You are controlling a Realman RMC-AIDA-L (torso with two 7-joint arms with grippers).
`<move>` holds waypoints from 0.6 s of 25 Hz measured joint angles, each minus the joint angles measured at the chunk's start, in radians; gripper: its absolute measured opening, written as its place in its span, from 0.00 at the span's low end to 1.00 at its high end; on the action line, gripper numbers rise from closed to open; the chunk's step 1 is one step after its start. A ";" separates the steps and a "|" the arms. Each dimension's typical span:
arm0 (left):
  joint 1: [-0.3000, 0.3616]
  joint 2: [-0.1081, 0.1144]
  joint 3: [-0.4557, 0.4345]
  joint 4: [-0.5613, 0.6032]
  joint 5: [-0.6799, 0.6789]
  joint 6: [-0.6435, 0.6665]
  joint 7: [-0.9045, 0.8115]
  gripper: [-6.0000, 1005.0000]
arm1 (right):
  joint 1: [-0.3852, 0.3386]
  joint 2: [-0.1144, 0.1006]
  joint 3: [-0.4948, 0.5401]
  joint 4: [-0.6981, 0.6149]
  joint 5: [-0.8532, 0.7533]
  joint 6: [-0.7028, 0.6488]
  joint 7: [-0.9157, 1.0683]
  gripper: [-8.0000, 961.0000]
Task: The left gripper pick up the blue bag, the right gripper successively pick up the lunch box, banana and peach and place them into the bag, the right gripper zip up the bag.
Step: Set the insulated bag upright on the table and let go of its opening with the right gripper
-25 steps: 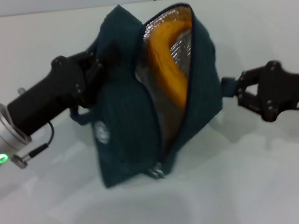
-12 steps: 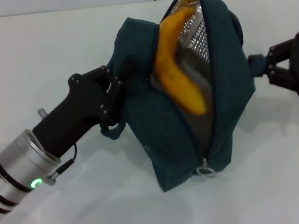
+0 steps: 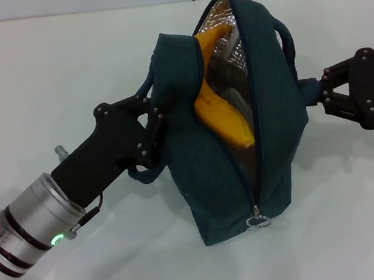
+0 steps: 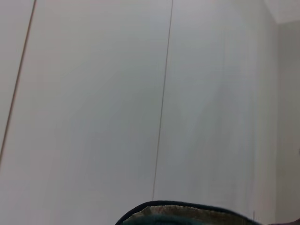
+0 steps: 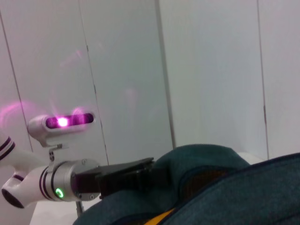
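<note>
Over the white table [image 3: 42, 76], held off its surface: we see the dark teal-blue fabric bag with silver foil lining [image 3: 196, 159], near the middle of the head view, mouth gaping from 12 o'clock down to 6 o'clock.

Left hand [image 3: 154, 120]: at the bag's 9 o'clock, black fingers clamped on the bag's fabric by a rope-like handle; silver wrist with green light trails toward 8 o'clock.

Right hand [image 3: 319, 91]: at the bag's 3 o'clock, fingers closed on the bag's fabric.

Large curved yellow-orange banana [image 3: 221, 112]: inside the bag, lying along the opening, its upper tip close to the rim at 12 o'clock.

Lunch box and peach: we cannot make either out; a grey shape behind the banana may be the box.

Metal ring zipper pull [image 3: 257, 222]: at the bag's 6 o'clock end, zipper undone along the whole mouth.

Stage, as we judge it: packing looks done or nearly so; zipping remains.

Risk one: the banana could catch the zipper track and jam the slider.

Risk two: soft fabric, once held at one side only, could swing or fold when we tug the pull.

Risk three: the ring is small and easily missed.
</note>
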 joint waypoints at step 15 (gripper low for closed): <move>0.005 0.003 0.000 -0.002 0.005 -0.005 0.002 0.04 | -0.079 0.039 0.092 -0.081 0.001 -0.069 -0.022 0.27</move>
